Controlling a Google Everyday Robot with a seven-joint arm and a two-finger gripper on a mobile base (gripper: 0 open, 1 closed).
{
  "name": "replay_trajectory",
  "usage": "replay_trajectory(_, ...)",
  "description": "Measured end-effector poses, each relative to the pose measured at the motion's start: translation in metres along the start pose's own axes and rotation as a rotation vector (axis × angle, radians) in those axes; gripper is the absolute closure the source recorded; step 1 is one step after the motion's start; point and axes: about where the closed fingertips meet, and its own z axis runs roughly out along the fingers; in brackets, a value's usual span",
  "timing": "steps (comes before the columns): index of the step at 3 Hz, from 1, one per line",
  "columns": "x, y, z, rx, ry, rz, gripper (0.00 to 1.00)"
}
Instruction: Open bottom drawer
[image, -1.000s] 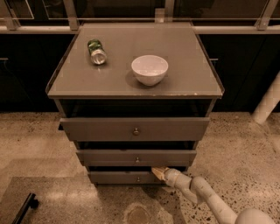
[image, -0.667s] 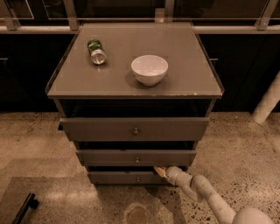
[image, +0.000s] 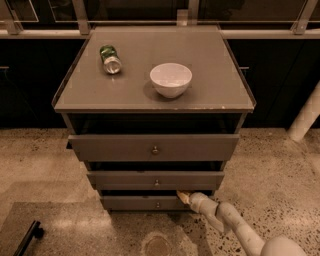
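The bottom drawer is the lowest, narrowest grey front of the cabinet, with a small round knob at its centre. It stands out slightly less than the two drawers above it. My gripper reaches in from the lower right on a white arm. Its tip sits at the top right edge of the bottom drawer front, just right of the knob and under the middle drawer.
The top drawer juts out furthest. On the grey cabinet top stand a white bowl and a green can lying on its side. A dark object lies on the speckled floor at lower left. A white post stands at right.
The gripper tip has stayed at the top right edge of the bottom drawer, shifting only slightly. The drawers have not visibly moved.
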Motion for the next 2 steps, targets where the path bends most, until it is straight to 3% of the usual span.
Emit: replay_trajectory(2,-0.0031,-0.0053,0.0049,0.021,0.022,-0.002,1.00)
